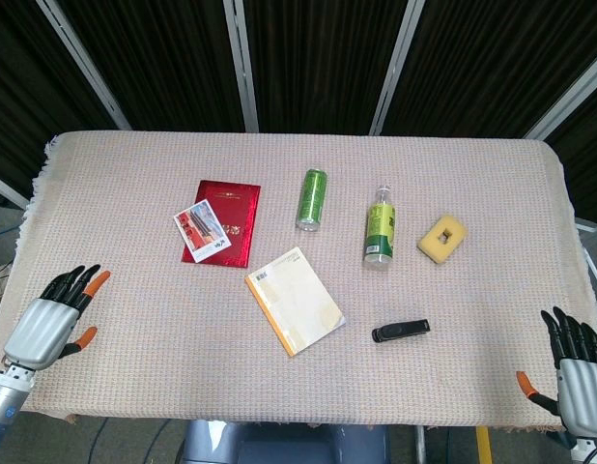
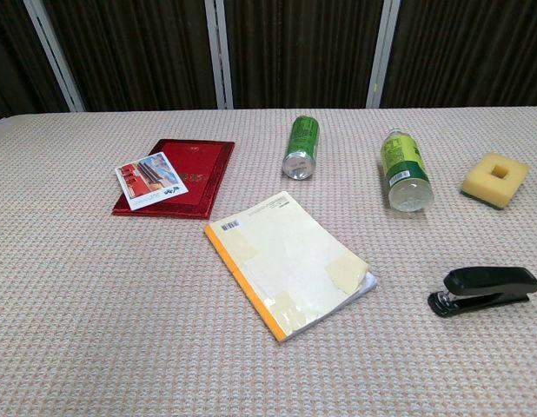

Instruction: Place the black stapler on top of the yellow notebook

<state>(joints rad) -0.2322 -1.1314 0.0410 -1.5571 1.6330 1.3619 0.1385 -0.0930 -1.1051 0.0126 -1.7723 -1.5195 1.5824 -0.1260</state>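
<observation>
The black stapler lies on the cloth to the right of the yellow notebook, a short gap between them. The notebook lies flat near the table's middle, nothing on it. My left hand hangs at the table's front left corner, fingers spread and holding nothing. My right hand is at the front right edge, fingers apart and empty, well right of the stapler. The chest view shows neither hand.
A red booklet with a card on it lies at the left. A green can, a plastic bottle and a yellow sponge lie behind the notebook and stapler. The table is covered in beige cloth.
</observation>
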